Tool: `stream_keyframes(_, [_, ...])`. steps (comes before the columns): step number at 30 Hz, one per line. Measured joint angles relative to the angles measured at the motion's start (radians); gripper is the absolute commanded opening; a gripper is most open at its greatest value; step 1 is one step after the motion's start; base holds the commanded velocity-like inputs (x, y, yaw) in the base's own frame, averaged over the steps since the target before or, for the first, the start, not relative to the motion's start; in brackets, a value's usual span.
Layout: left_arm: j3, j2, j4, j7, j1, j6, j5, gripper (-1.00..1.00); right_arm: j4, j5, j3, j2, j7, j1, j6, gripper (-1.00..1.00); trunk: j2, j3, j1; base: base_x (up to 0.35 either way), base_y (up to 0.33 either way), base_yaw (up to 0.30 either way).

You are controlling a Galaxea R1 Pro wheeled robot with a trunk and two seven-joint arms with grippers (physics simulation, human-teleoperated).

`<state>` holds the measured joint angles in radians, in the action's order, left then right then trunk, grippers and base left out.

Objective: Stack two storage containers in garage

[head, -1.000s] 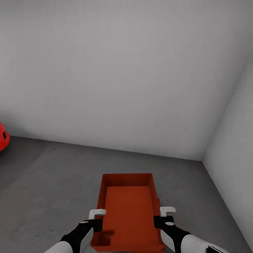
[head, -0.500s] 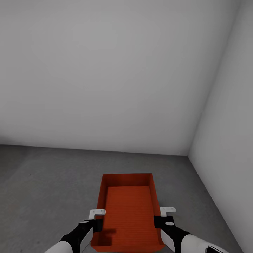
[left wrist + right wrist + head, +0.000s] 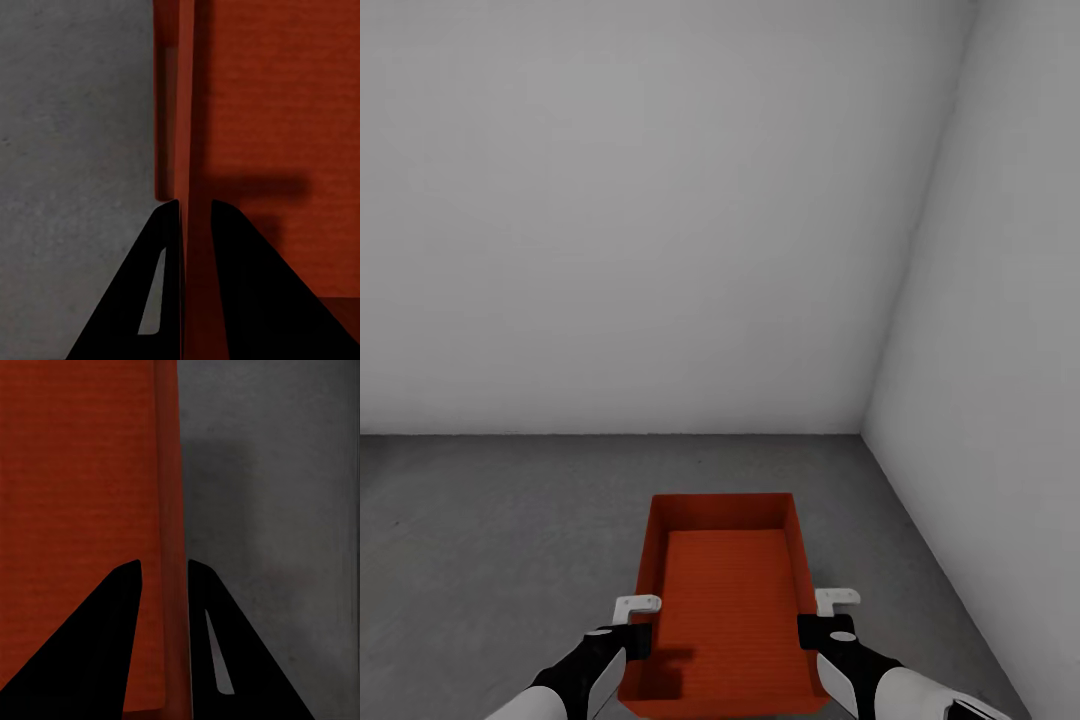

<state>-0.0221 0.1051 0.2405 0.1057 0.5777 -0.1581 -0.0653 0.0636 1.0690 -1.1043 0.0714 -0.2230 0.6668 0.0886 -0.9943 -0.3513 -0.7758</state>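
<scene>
A red-orange open-topped storage container (image 3: 725, 600) hangs in front of me above the dark grey garage floor (image 3: 490, 540). My left gripper (image 3: 632, 640) is shut on its left wall (image 3: 196, 150), one black finger (image 3: 161, 285) outside and one inside. On the opposite side, my right gripper (image 3: 812, 632) is shut on the right wall (image 3: 169, 510), whose thin edge runs between the fingers (image 3: 217, 645). The bin's ribbed bottom is bare. In both wrist views the grey floor lies well below the bin.
Plain grey-white walls meet in a corner (image 3: 865, 430) ahead to the right. The right wall (image 3: 1000, 400) runs close along my right side. Open floor stretches ahead and to the left.
The whole view has swung to the right: the wall corner slid leftward and the red object at the left edge left the picture. Arms and bin keep their place in view.
</scene>
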Motion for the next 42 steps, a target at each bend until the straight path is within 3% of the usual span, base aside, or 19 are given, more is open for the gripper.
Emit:
stream_keyframes(30, [0.0,0.0,0.0,0.0,0.0,0.001,0.001,-1.0,-0.002,0.004,-0.003,0.001,0.0,0.0,0.003,-1.0,0.0,0.0,0.0,0.002,0.0,0.022])
stream_keyframes(42, [0.0,0.0,0.0,0.0,0.0,0.001,0.001,-1.0,-0.001,0.002,-0.001,0.0,0.0,0.0,0.002,-1.0,0.0,0.0,0.0,0.18,0.0,0.0])
